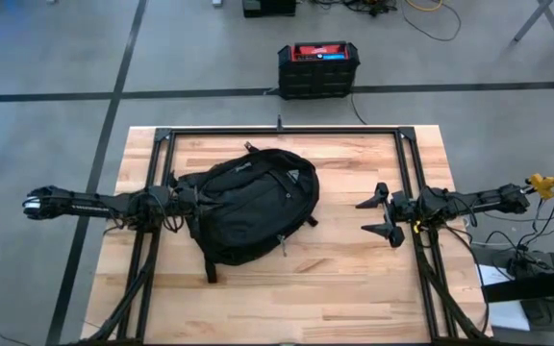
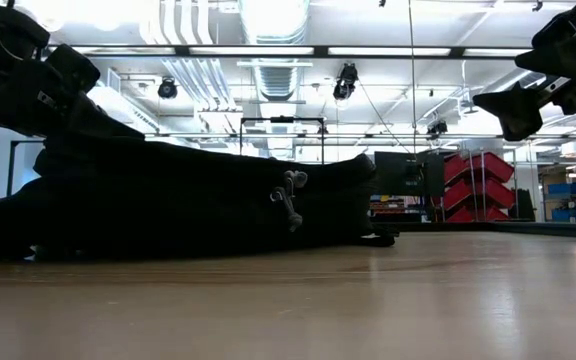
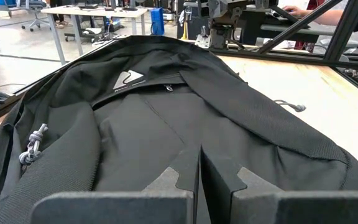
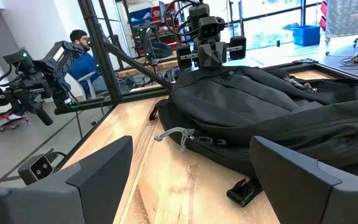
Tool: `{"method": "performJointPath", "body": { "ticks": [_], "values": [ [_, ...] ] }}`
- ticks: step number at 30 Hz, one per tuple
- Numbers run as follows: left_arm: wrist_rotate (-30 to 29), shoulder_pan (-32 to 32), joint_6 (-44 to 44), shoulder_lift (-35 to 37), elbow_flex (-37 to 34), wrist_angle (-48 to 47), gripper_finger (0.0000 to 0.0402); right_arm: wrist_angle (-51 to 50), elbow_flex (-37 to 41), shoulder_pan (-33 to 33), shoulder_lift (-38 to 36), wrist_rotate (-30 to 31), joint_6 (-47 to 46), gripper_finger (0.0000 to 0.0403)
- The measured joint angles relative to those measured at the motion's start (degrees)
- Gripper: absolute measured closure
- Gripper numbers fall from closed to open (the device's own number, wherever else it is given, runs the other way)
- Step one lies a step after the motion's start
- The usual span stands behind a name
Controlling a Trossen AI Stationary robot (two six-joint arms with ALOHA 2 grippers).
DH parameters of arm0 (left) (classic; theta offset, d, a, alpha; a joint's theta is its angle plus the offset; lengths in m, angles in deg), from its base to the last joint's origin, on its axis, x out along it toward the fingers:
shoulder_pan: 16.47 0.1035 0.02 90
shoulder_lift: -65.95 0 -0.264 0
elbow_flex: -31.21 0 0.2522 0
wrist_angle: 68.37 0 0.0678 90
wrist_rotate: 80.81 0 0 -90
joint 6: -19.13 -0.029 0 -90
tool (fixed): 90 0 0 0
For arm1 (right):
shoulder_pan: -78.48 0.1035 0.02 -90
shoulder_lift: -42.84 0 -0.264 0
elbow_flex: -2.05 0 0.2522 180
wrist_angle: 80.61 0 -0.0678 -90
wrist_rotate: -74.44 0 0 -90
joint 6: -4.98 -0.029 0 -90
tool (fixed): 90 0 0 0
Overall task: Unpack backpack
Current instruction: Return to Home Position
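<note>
The wooden desk (image 1: 354,288) carries the black backpack (image 1: 248,207), which lies flat left of centre with its long axis slanting from the far side toward the near left. The left gripper (image 3: 201,152) is the nearer, at the backpack's left edge and pointing across it, its fingers together with nothing seen between them. The right gripper (image 1: 365,217) hangs well clear to the backpack's right, facing it with fingers wide apart.

The black backpack (image 1: 248,207) bears a white logo (image 3: 128,79).
</note>
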Motion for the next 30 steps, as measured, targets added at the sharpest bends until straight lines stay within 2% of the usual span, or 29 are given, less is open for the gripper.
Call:
{"method": "performJointPath", "body": {
  "ticks": [30],
  "values": [
    [0.0,0.0,0.0,0.0,0.0,0.0,0.0402,0.0,0.0,0.0,0.0,0.0,0.0,0.0098]
  ]
}}
